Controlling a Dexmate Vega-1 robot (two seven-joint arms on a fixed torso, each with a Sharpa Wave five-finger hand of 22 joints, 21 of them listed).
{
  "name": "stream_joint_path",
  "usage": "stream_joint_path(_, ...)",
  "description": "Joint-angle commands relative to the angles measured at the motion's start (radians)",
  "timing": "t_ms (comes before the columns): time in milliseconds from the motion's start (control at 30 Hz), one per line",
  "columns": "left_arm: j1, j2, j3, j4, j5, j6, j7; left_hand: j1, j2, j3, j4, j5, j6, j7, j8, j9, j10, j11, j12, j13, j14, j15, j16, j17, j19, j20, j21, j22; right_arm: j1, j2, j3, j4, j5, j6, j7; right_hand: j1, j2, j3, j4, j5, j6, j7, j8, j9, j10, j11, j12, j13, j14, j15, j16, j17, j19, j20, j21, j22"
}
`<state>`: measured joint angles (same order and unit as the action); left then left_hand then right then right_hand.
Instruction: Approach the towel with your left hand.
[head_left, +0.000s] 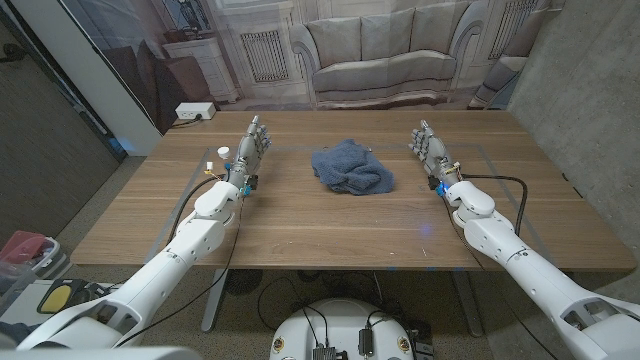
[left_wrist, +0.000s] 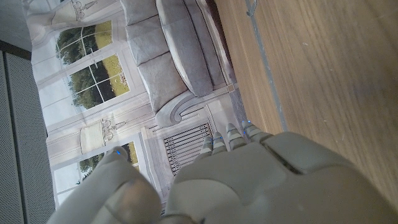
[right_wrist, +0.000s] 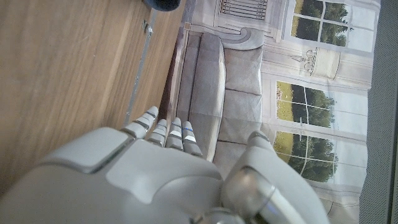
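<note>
A crumpled blue towel (head_left: 351, 170) lies near the middle of the wooden table (head_left: 300, 225), toward the far side. My left hand (head_left: 251, 145) is held level, pointing forward, to the left of it, fingers straight and apart, holding nothing, with a clear gap to the cloth. My right hand (head_left: 428, 150) is held the same way to the right of the towel, also holding nothing. In the left wrist view the back of my left hand (left_wrist: 249, 180) shows over bare wood. The right wrist view shows the back of my right hand (right_wrist: 149, 180) and a dark blue corner of the towel (right_wrist: 163, 4).
A small white object (head_left: 223, 153) sits on the table just left of my left hand. A line of tape (head_left: 500, 160) marks a rectangle on the tabletop. A printed backdrop of a sofa (head_left: 385, 50) hangs behind the table's far edge.
</note>
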<state>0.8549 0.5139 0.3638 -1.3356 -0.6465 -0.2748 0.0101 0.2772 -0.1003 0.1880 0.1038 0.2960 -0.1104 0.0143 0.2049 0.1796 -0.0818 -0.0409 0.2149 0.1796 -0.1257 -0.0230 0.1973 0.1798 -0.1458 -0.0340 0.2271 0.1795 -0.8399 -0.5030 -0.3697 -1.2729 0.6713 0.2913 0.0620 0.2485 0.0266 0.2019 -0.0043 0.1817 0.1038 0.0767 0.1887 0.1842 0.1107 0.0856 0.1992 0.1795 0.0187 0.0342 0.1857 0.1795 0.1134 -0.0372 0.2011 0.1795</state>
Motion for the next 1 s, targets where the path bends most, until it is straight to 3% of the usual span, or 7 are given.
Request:
stream_joint_path(33,0.021,0.004,-0.007,-0.04,0.004,0.018,0.041,0.011,0.0,0.007,0.001,0.006,-0.003,-0.001,0.007,0.003,-0.006,0.003,0.004,0.005,-0.007,0.0,0.005,0.004,-0.006,-0.054,0.003,0.003,0.002,0.002,0.001,0.013,0.019,-0.006,0.026,0.005,0.0,0.006,-0.001,0.007,0.007,-0.001,0.006,0.004,0.009,-0.002,0.004,0.005,-0.001,0.01,0.004,0.005,0.008,-0.018,0.005,0.002)
stream_joint_path(500,0.014,0.012,-0.005,-0.033,0.013,0.001,0.021,0.019,0.007,0.007,-0.001,0.007,0.004,0.002,0.006,0.004,0.004,0.005,0.005,0.005,0.001,0.002,0.004,0.004,-0.003,-0.052,0.0,0.003,-0.029,-0.025,0.009,-0.047,0.006,-0.001,0.004,0.005,0.0,0.004,-0.002,0.007,0.011,-0.002,0.007,0.004,0.012,-0.001,0.006,0.005,0.002,0.009,0.004,0.005,0.007,-0.015,0.004,0.003)
stream_joint_path(1000,0.035,0.034,-0.026,-0.09,0.03,-0.035,0.036,0.039,0.025,0.009,-0.006,0.009,0.05,0.004,0.015,0.004,0.047,0.003,0.013,0.005,0.038,0.005,0.01,0.004,0.027,-0.038,0.005,0.003,-0.033,-0.026,0.019,-0.042,0.008,0.02,0.008,0.003,0.001,0.003,-0.001,0.007,0.015,-0.002,0.008,0.004,0.023,-0.002,0.011,0.005,0.01,0.009,0.006,0.005,0.01,-0.014,0.004,0.003)
